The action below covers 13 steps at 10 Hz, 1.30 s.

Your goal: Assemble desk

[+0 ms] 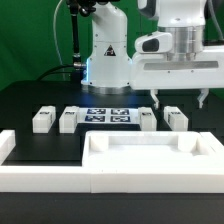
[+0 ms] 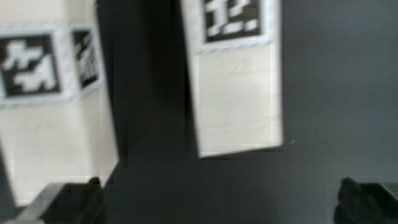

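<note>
Nothing is seen joined yet: the legs [image 1: 148, 120] lie loose in a row, apart from the tabletop [image 1: 150, 141]; the gripper [image 1: 182, 98] is held spread and empty above the exterior view's right pair. All fitting is judged left to do.

Both tabletop panel [image 1: 150, 172] and legs [image 1: 42, 121] looked like smooth, matt white plastic; table [image 1: 30, 100] surface was matt black.
</note>
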{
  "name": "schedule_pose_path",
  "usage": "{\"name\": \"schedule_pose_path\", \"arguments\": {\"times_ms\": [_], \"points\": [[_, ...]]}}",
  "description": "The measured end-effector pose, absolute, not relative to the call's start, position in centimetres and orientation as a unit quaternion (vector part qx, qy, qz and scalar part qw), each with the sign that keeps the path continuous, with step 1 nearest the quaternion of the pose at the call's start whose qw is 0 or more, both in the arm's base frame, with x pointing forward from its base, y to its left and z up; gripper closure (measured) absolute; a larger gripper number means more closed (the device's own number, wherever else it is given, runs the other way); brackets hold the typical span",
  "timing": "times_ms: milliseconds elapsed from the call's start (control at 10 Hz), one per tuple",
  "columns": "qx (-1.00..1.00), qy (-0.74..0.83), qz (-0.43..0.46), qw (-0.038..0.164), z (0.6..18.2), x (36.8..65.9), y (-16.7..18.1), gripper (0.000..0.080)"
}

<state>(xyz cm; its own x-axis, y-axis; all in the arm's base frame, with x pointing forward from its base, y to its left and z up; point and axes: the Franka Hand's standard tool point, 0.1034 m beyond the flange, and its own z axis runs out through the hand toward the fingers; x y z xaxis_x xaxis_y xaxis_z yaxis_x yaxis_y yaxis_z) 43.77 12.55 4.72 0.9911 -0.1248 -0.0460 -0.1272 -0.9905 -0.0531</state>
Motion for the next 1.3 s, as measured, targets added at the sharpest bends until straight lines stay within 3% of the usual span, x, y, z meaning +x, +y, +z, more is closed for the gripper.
{"name": "schedule_pose_path", "arguments": {"times_ms": [400,700,1000,1300], "points": [[-0.998,0.052,0.035,0.025,4.4,43.4,12.7,0.0151],[-0.987,0.059,0.152,0.007,4.2,42.8,12.2,0.0151],[-0.968,0.059,0.244,0.004,4.1,42.7,11.7,0.0151],[-0.953,0.021,0.303,0.023,4.0,43.6,12.2,0.0151]]}}
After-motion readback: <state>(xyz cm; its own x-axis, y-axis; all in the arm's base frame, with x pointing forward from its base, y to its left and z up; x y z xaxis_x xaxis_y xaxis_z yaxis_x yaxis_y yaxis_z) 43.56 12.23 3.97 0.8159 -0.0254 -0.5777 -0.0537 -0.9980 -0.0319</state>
